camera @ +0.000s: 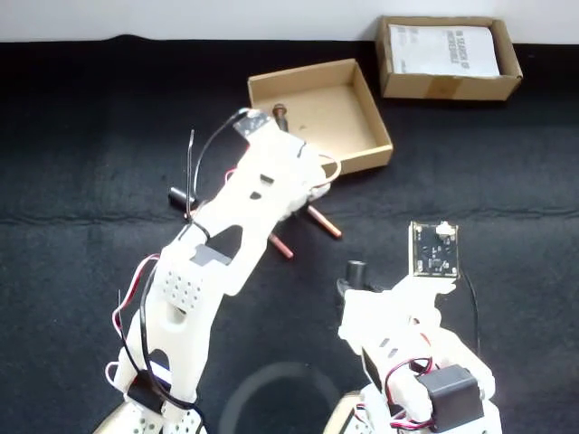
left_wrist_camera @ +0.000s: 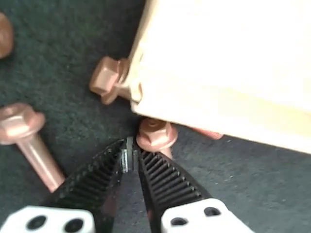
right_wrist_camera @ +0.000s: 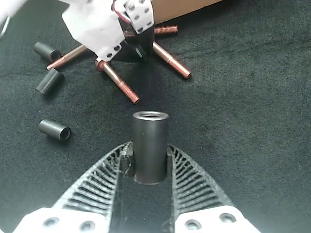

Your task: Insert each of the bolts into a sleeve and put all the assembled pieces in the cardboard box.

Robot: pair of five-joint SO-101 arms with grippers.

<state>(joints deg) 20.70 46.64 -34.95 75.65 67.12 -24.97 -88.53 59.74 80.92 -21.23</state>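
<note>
High view: the box (camera: 303, 75) sits open near the bench's (camera: 90, 136) far edge, about midway along it. A second box (camera: 448, 88) with a paper sheet (camera: 443, 50) in it sits toward the far right corner. The left arm (camera: 235, 244) stretches from the near edge up to the box's near left corner. Two bolts (camera: 323, 221) lie on the bench just beside it, in front of the box, and a loose sleeve (camera: 181, 196) lies on its other side. A copper-toned piece (camera: 280, 112) shows inside the box at its left side; what it is I cannot tell. The right arm (camera: 398, 325) is by the near edge, and the right claw (camera: 355, 282) holds a sleeve (camera: 355, 269) upright.

Left wrist view: the left claw (left_wrist_camera: 130, 153) has its tips pressed together and grips nothing. One bolt's head (left_wrist_camera: 156, 135) lies just beside those tips, against the box wall (left_wrist_camera: 218, 73). Another head (left_wrist_camera: 109, 80) touches the box corner, and a third bolt (left_wrist_camera: 29, 131) lies apart on the bench.

Right wrist view: the right claw (right_wrist_camera: 149, 155) pinches the sleeve (right_wrist_camera: 149, 131) upright, its open end up. Farther off, three loose sleeves (right_wrist_camera: 55, 129) lie on the bench, well apart from the held one. Four bolts (right_wrist_camera: 119, 80) fan out around the left claw (right_wrist_camera: 131, 46) in front of the box (right_wrist_camera: 180, 7).
</note>
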